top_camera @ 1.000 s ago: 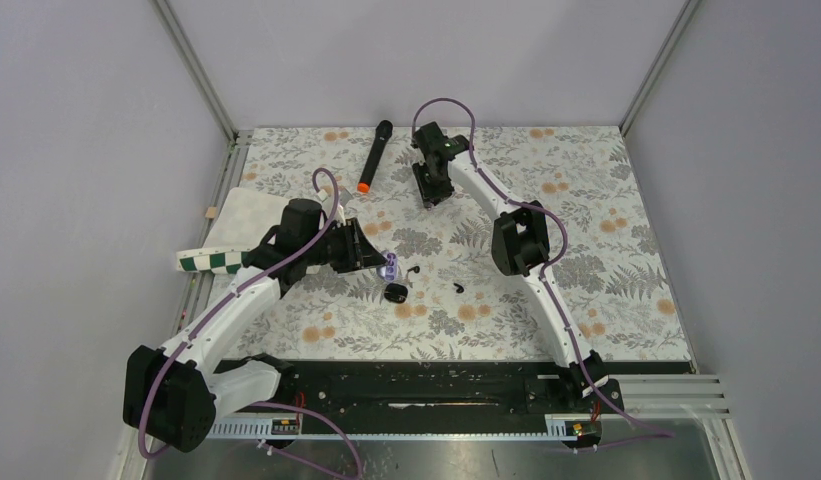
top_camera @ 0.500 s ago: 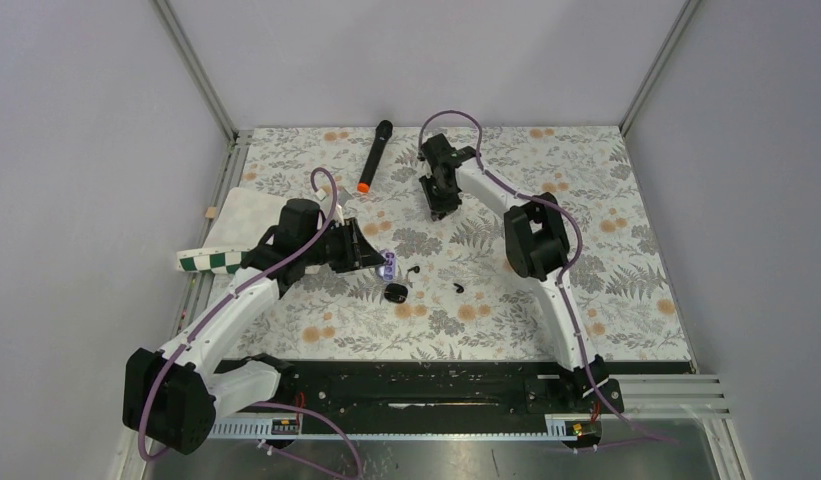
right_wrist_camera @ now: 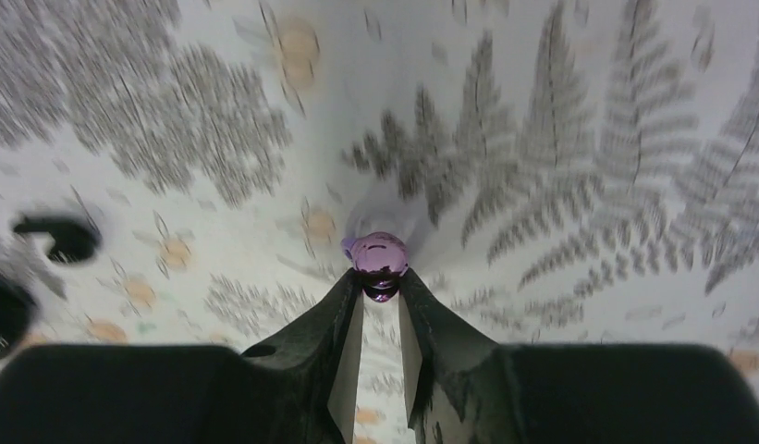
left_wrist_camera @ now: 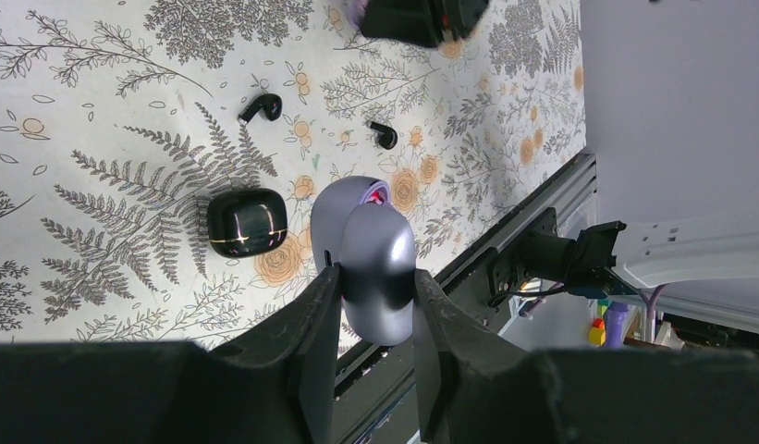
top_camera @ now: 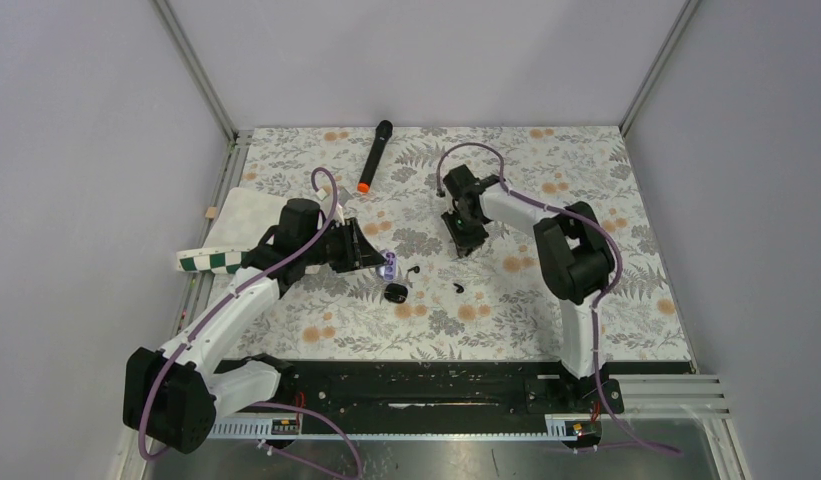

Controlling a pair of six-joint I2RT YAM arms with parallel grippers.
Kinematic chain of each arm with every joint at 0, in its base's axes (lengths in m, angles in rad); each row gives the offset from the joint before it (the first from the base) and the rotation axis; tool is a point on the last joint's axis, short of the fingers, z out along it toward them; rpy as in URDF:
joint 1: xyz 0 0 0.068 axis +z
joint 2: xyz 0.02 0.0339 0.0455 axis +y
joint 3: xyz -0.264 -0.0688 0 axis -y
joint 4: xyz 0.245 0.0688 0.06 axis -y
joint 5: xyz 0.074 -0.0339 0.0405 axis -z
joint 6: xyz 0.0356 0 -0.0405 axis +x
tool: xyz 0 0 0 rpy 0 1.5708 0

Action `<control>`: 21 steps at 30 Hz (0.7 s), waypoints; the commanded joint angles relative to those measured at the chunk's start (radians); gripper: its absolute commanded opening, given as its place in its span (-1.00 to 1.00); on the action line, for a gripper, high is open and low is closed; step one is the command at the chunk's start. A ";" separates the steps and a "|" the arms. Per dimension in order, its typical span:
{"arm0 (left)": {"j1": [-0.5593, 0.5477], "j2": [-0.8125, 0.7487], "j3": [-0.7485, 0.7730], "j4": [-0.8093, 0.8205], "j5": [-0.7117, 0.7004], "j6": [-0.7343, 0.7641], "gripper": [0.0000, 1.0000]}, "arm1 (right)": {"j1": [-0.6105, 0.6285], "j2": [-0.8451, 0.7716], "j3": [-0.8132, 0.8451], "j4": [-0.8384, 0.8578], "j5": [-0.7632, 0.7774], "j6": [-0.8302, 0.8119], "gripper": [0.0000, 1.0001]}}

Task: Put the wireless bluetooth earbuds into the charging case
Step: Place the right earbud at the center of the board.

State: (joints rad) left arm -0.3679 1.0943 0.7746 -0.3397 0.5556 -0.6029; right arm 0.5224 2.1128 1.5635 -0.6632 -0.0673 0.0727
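Note:
My left gripper (left_wrist_camera: 377,277) is shut on a lavender-grey charging case (left_wrist_camera: 375,250) whose lid stands open; it hovers left of centre (top_camera: 389,266). A glossy black charging case (left_wrist_camera: 247,222) lies closed on the floral mat just beside it (top_camera: 395,292). Two black earbuds lie loose on the mat, one close by (left_wrist_camera: 262,106) and one farther right (left_wrist_camera: 385,135). My right gripper (right_wrist_camera: 380,277) is shut on a small shiny purple earbud (right_wrist_camera: 379,257), low over the mat behind the black earbuds (top_camera: 464,245).
A black microphone with an orange end (top_camera: 374,155) lies at the back. A white cloth (top_camera: 248,215) and a green checkered strip (top_camera: 206,260) sit at the left edge. The black rail (top_camera: 426,385) runs along the near edge.
The right arm has swung from the back of the mat toward the middle, carrying the purple earbud, and its jaws have narrowed a little. The left arm and its case have stayed still.

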 commanded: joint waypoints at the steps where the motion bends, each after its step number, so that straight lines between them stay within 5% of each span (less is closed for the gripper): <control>1: 0.004 0.005 0.000 0.067 0.037 -0.002 -1.00 | -0.005 -0.146 -0.145 -0.019 0.075 -0.066 -0.44; 8: 0.005 0.008 0.002 0.071 0.039 -0.004 -1.00 | -0.011 -0.295 -0.301 0.098 0.216 -0.035 -0.01; 21: 0.004 -0.006 0.003 0.061 0.016 -0.001 -1.00 | -0.019 -0.604 -0.625 0.443 0.166 0.276 0.02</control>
State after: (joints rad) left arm -0.3679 1.1034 0.7746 -0.3218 0.5659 -0.6029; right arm 0.5091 1.5513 0.9726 -0.3496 0.0856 0.2413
